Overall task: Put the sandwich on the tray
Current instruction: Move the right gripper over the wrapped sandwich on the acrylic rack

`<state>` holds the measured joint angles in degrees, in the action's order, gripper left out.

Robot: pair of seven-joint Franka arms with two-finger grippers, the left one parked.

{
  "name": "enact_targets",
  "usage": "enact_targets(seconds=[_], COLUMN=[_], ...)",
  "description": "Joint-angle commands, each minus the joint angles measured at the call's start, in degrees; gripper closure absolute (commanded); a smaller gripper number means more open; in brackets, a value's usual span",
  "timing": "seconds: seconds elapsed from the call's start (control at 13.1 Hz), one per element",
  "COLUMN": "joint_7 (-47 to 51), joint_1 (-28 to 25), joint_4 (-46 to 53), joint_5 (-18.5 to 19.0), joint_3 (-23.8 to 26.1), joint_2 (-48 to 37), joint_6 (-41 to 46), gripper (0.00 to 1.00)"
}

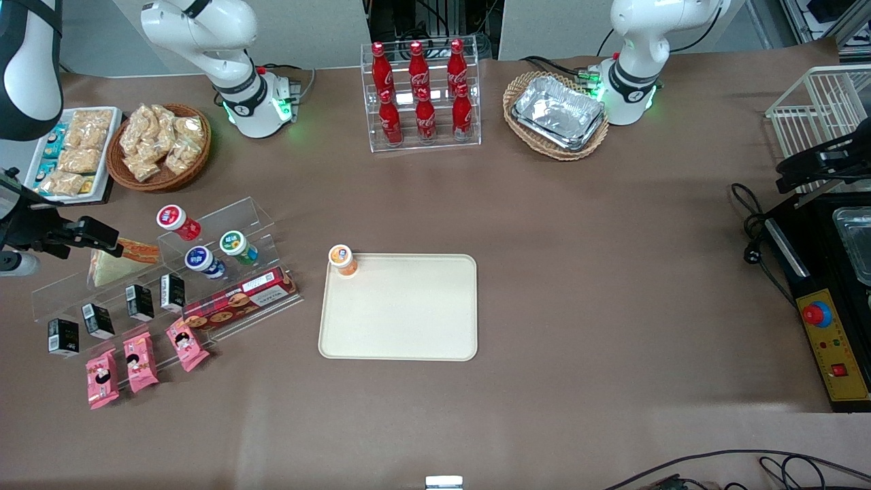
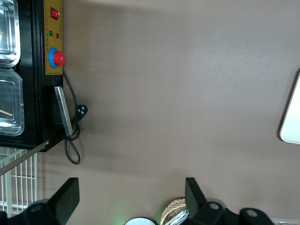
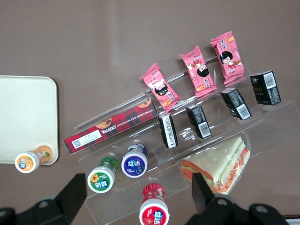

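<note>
Clear plastic wraps the sandwich (image 1: 112, 262), a white-bread wedge with an orange-red filling, lying on the top step of the acrylic display stand (image 1: 224, 224) at the left of the front frame. The right arm's gripper (image 1: 68, 235) hangs high above it at the far left edge, its jaws spread wide and holding nothing; in the wrist view the sandwich (image 3: 220, 166) sits close to one dark finger (image 3: 201, 194). The cream-beige tray (image 1: 408, 320) lies flat on the brown desk (image 1: 612, 272) at mid-frame, well apart from the sandwich, with an orange-capped bottle (image 1: 342, 259) standing on its upper-left corner. A long red biscuit box (image 1: 239, 297) rests on the stand's lower step, between sandwich and tray.
</note>
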<state>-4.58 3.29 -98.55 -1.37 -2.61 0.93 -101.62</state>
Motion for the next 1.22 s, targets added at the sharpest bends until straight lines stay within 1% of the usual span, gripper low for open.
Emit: enact_targets(seconds=[0.0, 0.23, 0.31, 0.46, 0.53, 0.61, 0.84, 0.99, 1.14], joint_7=[-0.5, 0.7, 2.9, 12.4, 16.1, 17.7, 27.2, 32.7, 37.3], joint_1=[-0.3, 0.4, 0.5, 0.6, 0.7, 1.2, 2.2, 3.0, 5.4], joint_4=[0.4, 1.1, 1.3, 1.5, 1.5, 1.5, 1.4, 1.2, 1.3], joint_5=[0.8, 0.1, 0.2, 1.1, 2.7, 2.9, 2.5, 2.5, 2.3], joint_3=[0.0, -0.1, -0.2, -0.4, -0.6, -1.6, -4.6, -5.1, -5.6], joint_2=[-0.1, -0.2, -0.3, -0.5, -0.5, -0.5, -0.2, -0.1, -0.4], joint_6=[0.8, 0.9, 0.9, 1.0, 1.1, 1.2, 3.2, 4.1, 4.5], gripper=[0.0, 0.0, 0.0, 0.0, 0.0, 0.0, 0.0, 0.0, 0.0])
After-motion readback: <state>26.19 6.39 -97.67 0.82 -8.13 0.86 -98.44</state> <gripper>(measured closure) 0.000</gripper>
